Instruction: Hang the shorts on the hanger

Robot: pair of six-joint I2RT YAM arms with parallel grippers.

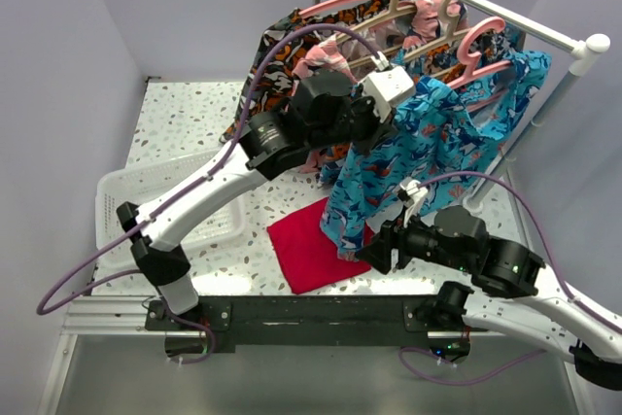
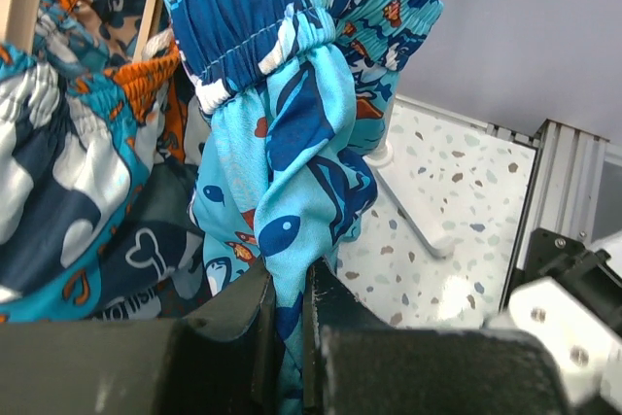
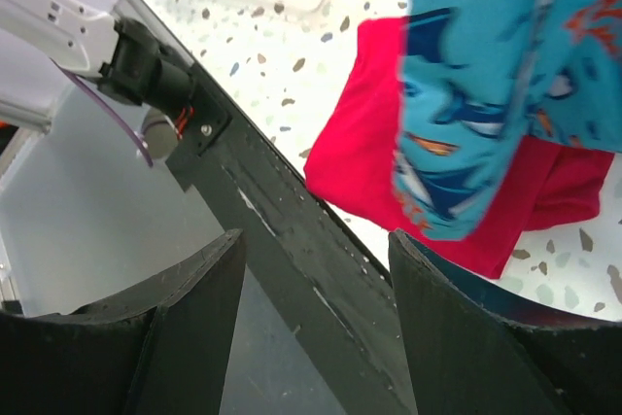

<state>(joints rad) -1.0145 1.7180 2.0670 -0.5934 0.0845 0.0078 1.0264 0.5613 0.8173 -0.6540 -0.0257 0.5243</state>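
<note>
Left wrist view: the left gripper point(image 2: 289, 287), bottom centre, is pinched tight on a fold of the shorts point(image 2: 292, 172), which hang down from the upper frame. In the top view they drape below the hanger point(image 1: 484, 70), upper right. The right gripper point(image 3: 313, 240) gapes wide, holding nothing, near a red cloth point(image 3: 360, 162) on the desk point(image 3: 292, 75).

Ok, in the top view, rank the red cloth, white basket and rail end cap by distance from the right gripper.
1. Red cloth, just left of the right gripper.
2. White basket, far left.
3. Rail end cap, back right, high up.
</note>
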